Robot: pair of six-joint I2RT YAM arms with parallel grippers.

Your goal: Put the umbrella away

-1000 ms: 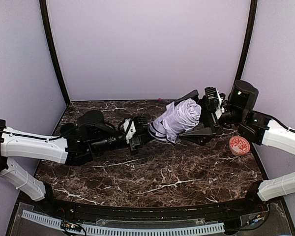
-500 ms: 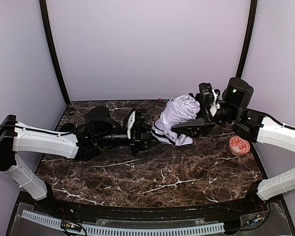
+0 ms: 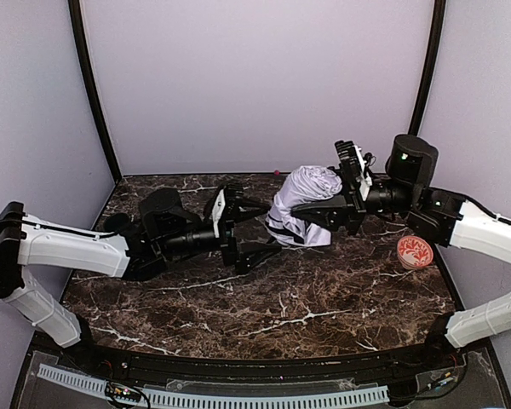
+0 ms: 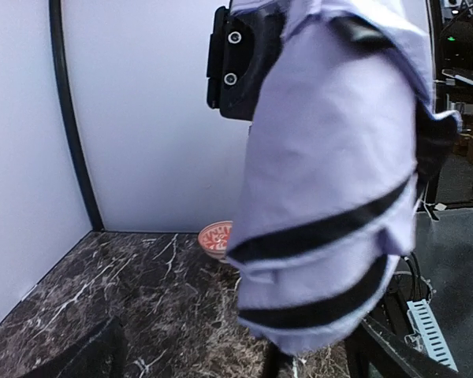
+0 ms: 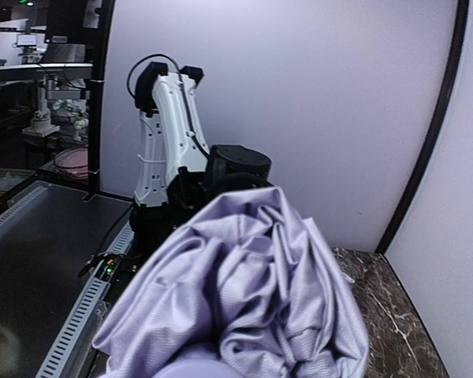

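The umbrella [image 3: 305, 203] is a folded bundle of pale lavender fabric with black bands, held up over the back middle of the marble table [image 3: 281, 307]. My right gripper [image 3: 328, 198] is shut on its upper part, one black finger [image 3: 324, 211] lying across the front of the fabric. My left gripper [image 3: 269, 227] stands open just left of the umbrella's lower end, its jaws spread wide and apart from the fabric. In the left wrist view the umbrella [image 4: 331, 181] hangs close ahead. In the right wrist view the crumpled fabric [image 5: 244, 299] fills the lower half and hides the fingers.
A small red-and-white patterned bowl [image 3: 415, 252] lies on the table at the right, under the right forearm, and shows as the same bowl [image 4: 217, 238] in the left wrist view. Pale walls with black corner posts [image 3: 94, 94] close in the back and sides.
My left gripper has opened and let go of the umbrella's lower end. My right gripper has closed on the bundle and shifted it slightly left and up.
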